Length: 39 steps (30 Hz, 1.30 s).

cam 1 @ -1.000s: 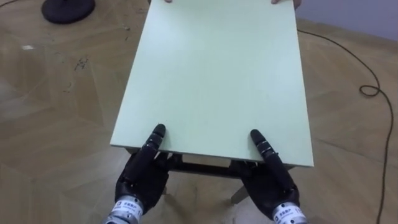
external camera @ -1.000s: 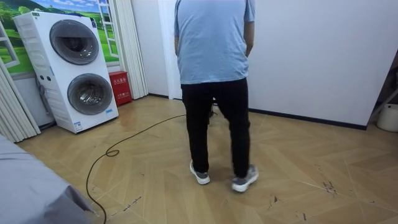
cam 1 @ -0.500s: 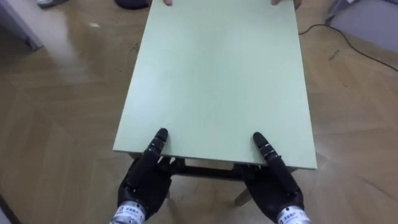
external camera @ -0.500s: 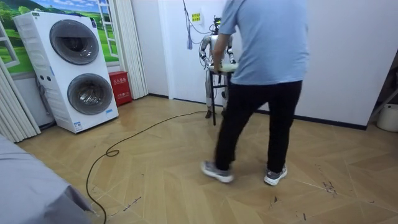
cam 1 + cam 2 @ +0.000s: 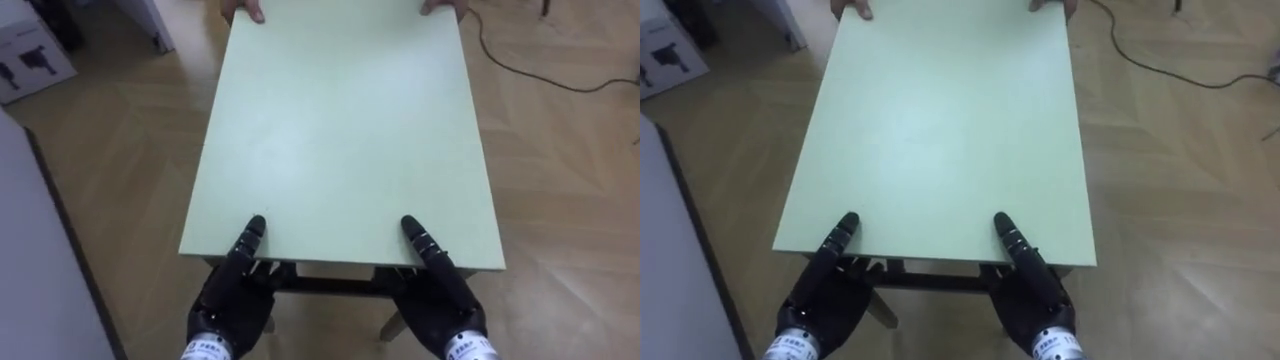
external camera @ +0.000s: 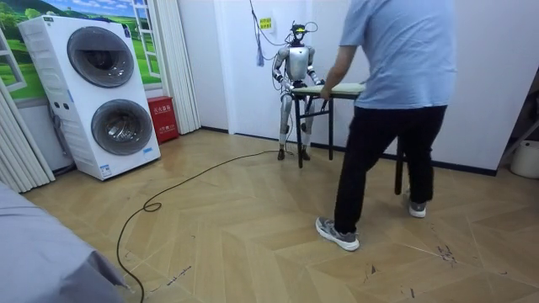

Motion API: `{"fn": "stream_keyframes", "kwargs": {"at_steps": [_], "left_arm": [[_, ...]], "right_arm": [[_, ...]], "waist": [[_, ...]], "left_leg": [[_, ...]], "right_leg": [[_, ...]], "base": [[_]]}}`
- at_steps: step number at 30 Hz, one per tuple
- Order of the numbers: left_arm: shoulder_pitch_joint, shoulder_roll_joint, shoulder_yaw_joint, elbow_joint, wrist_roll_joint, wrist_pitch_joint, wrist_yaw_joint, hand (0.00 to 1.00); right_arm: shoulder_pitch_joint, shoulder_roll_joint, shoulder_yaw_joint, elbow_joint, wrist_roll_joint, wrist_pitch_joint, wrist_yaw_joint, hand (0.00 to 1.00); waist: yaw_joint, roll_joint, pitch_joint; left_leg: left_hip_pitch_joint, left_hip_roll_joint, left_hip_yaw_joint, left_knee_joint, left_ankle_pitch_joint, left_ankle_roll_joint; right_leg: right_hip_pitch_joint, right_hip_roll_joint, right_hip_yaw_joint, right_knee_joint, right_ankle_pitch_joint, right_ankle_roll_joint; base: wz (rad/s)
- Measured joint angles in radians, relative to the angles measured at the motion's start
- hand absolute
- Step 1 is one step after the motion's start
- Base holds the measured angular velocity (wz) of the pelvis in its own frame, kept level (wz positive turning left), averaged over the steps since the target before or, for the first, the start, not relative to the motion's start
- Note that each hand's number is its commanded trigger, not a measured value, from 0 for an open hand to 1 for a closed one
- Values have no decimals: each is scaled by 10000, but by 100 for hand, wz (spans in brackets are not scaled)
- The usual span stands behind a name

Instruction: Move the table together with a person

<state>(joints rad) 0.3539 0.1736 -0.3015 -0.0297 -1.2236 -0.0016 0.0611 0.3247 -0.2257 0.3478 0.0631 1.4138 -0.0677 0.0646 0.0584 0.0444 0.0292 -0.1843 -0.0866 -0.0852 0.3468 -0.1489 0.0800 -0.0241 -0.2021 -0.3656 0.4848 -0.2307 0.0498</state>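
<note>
At far left of the eye view, now takes in a white cardboard box and a pale grey flat surface, neither there a second ago. Reads as the camera's own shift, and so as travel and turning in the carry.

Keeps the left hand at the near edge of the pale green rectangular table, thumb straight on top as before and the rest tucked under the board. Cannot tell how far closed. At the far edge, still meets a person's hand on one corner and another on the other corner. Mirrors the near grip with the right hand: thumb flat on top, underside hidden, closure impossible to tell.

In the room view, finds the stacked white washer and dryer unmoved at left. Further right, shows the table between robot and person in a light blue shirt and black trousers, now stepped aside rightward and no longer blocking.

Suggests unchanged holds at both ends and a carry under way, not yet set down.
</note>
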Motion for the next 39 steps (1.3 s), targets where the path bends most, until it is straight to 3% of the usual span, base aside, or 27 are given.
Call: {"fn": "stream_keyframes", "kwargs": {"at_steps": [1, 2, 3, 4, 6, 7, 10, 16, 18, 26, 28, 31, 32, 33, 35, 36, 38, 39], "left_arm": [[-9, 13, 6, 0, 11, -6, -1, 100], [-51, 94, 9, 0, 0, -23, -2, 100], [-100, 88, -5, 13, 8, -21, 1, 100], [-95, 63, -28, 15, 17, -22, 9, 100], [-154, 53, 4, -23, 88, -49, 4, 100], [-253, 57, 61, -21, 128, -49, 2, 100], [-282, -41, 189, -34, 339, -52, -20, 100], [-294, -61, 329, -157, 576, -49, 46, 100], [-285, -60, 343, -159, 556, -49, 58, 100], [-210, -39, 412, -214, 331, -41, 58, 100], [-238, -62, 412, -212, 345, -41, 60, 100], [-249, -48, 397, -210, 262, -23, 70, 100], [-246, -64, 399, -172, 158, 10, 87, 100], [-245, -100, 399, -144, 146, 35, 89, 100], [-250, -172, 406, -92, 118, 112, 91, 100], [-261, -136, 405, -92, 117, 139, 93, 100], [-426, -78, 337, -95, 115, 304, 208, 100], [-429, -78, 324, -94, 115, 359, 252, 100]], "right_arm": [[54, 148, -74, -16, -105, 58, 0, 100], [57, 218, -100, -42, -166, 52, 0, 100], [52, 247, -106, -67, -162, 43, 0, 100], [67, 270, -105, -68, -137, 28, 2, 100], [-42, 261, -99, -77, -122, -12, 22, 100], [-106, 302, -59, -77, -116, -81, 23, 100], [-141, 332, -76, -77, -86, -69, 23, 100], [-176, 414, 10, -77, -14, -74, 6, 100], [-211, 411, 17, -77, -28, -74, -14, 100], [-396, 332, 104, -66, -164, -87, -16, 100], [-401, 327, 96, -65, -165, -99, -16, 100], [-430, 311, 76, -65, -240, -99, -16, 100], [-471, 307, 26, -62, -351, -77, -30, 100], [-484, 311, 2, -62, -398, -72, -52, 100], [-485, 287, -25, -65, -406, -61, -78, 100], [-465, 239, -32, -70, -410, -61, -78, 100], [-245, 183, -216, -391, -461, -6, -190, 100], [-226, 158, -254, -426, -452, 57, -277, 100]], "waist": [[-212, -25, -6], [-370, -40, -3], [-399, -78, 7], [-482, -64, -28], [-375, -44, -45], [-231, -98, -18], [91, -166, -38], [540, -226, -28], [600, -245, -25], [982, -276, -13], [911, -251, 2], [641, -212, 32], [513, -244, 50], [431, -229, 57], [-227, -160, 80], [-281, -165, 71], [-192, -198, 64], [-86, -198, 64]], "left_leg": [[-76, -226, -501, 78, 68, 57], [-176, -499, -928, 110, 183, 77], [-246, -727, -1150, 150, 266, 108], [-301, -859, -1276, 182, 311, 100], [-498, -785, -1020, 72, 428, 99], [-514, -784, -1046, -18, 494, 91], [-501, -754, -1172, -137, 531, 108], [-465, -846, -1657, -294, 582, 175], [-472, -849, -1774, -326, 582, 175], [-569, -1112, -2742, -303, 584, 176], [-535, -1206, -3151, -256, 584, 176], [-481, -1374, -3707, -260, 584, 172], [-495, -1512, -3629, -256, 584, 175], [-551, -1479, -3196, -261, 583, 178], [-908, -816, 473, -321, 525, 265], [-882, -772, 573, -415, 457, 297], [-726, -776, 514, -823, 425, 265], [-691, -778, 561, -800, 432, 276]], "right_leg": [[-99, 408, 947, -311, -527, -143], [-332, 815, 1735, -828, -756, -244], [-696, 1146, 2561, -1030, -559, -216], [-743, 1233, 2742, -983, -545, -256], [-746, 1194, 2381, -1079, -506, -282], [-648, 1176, 2200, -1167, -472, -275], [-263, 1281, 1924, -1798, -266, -256], [215, 1448, 1974, -2699, 195, -165], [302, 1507, 1948, -2864, 343, -214], [439, 1537, 1607, -2937, 410, -221], [404, 1545, 1355, -2780, 347, -258], [352, 1753, 1419, -3355, 263, -367], [282, 1657, 1326, -3280, 343, -367], [351, 1586, 1099, -3291, 316, -343], [509, 1533, 679, -3221, 129, -356], [418, 1547, 784, -3072, 35, -352], [89, 1515, 1690, -2949, -46, -332], [-14, 1409, 2030, -2977, 19, -230]], "base": [[129], [148], [125], [99], [62], [47], [35], [22], [24], [34], [60], [59], [43], [65], [96], [75], [19], [-11]]}}
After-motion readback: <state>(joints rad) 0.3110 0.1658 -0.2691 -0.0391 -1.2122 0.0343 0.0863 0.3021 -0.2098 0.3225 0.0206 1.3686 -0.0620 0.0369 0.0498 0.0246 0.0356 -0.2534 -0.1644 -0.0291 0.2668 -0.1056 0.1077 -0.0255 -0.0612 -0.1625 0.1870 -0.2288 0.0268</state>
